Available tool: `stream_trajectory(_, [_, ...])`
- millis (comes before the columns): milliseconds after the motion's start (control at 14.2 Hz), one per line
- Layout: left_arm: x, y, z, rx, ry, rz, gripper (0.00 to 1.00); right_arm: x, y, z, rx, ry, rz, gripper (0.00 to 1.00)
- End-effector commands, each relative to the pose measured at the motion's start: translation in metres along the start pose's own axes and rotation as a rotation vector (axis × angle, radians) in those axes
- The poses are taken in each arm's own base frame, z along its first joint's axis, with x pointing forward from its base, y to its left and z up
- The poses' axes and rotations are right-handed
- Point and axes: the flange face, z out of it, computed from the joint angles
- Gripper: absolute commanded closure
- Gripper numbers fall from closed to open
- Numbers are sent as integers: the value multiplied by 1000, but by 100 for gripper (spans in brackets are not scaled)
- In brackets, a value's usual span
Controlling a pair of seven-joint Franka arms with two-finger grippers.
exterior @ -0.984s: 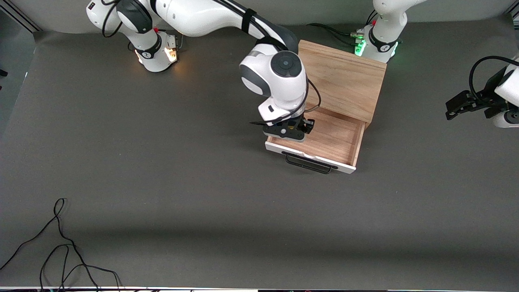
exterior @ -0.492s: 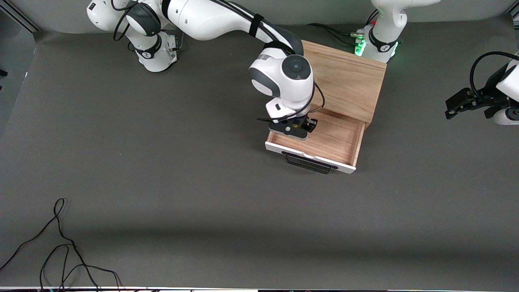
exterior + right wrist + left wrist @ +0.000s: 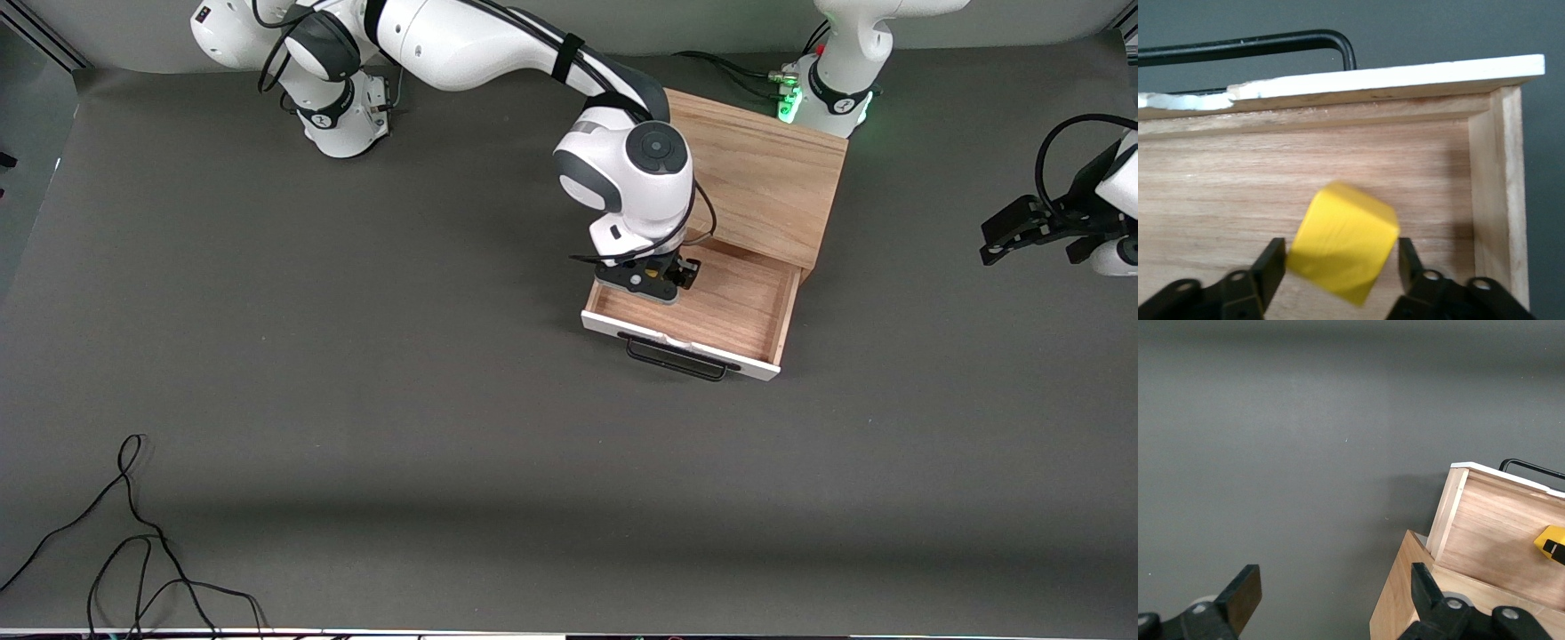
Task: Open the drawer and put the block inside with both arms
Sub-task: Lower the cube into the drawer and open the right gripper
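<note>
The drawer (image 3: 729, 311) of the light-wood cabinet (image 3: 756, 178) is pulled open, with its white front and black handle (image 3: 677, 357) toward the front camera. My right gripper (image 3: 653, 283) hangs over the drawer's inside, at the end toward the right arm. In the right wrist view the yellow block (image 3: 1341, 243) is tilted and blurred between the parted fingers (image 3: 1271, 263) of the right gripper (image 3: 1339, 267), loose above the drawer floor (image 3: 1238, 187). My left gripper (image 3: 1000, 240) is open and empty in the air at the left arm's end. The left wrist view shows the left gripper (image 3: 1335, 597), the drawer (image 3: 1485, 527) and the block (image 3: 1550, 542).
A loose black cable (image 3: 133, 542) lies on the grey table near the front camera, at the right arm's end. The cabinet stands close to the left arm's green-lit base (image 3: 831, 98).
My right gripper has moved a little farther over the drawer, toward the cabinet. The left gripper has drifted slightly toward the table's end.
</note>
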Motion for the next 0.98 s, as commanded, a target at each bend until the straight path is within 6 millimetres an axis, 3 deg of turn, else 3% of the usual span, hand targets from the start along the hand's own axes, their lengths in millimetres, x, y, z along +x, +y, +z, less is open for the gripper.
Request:
stream_trajectory(0, [8, 3, -4, -12, 11, 3, 0, -6, -5, -11, 14, 45, 11, 0])
stream_trajectory(141, [10, 2, -6, -10, 16, 3, 0, 0, -5, -26, 25, 53, 13, 0])
stream_trajectory(281, [9, 1, -6, -10, 14, 4, 0, 12, -2, -61, 55, 66, 16, 0])
stream_trajectory(492, [9, -1, -5, -10, 13, 1, 0, 64, 21, -113, 41, 83, -34, 0])
stream_trajectory(632, [9, -1, -6, -10, 11, 3, 0, 114, 55, -150, -4, 69, -99, 0])
stream_trajectory(914, [2, 0, -3, -9, -35, 6, 0, 219, 155, -201, -13, 39, -165, 0])
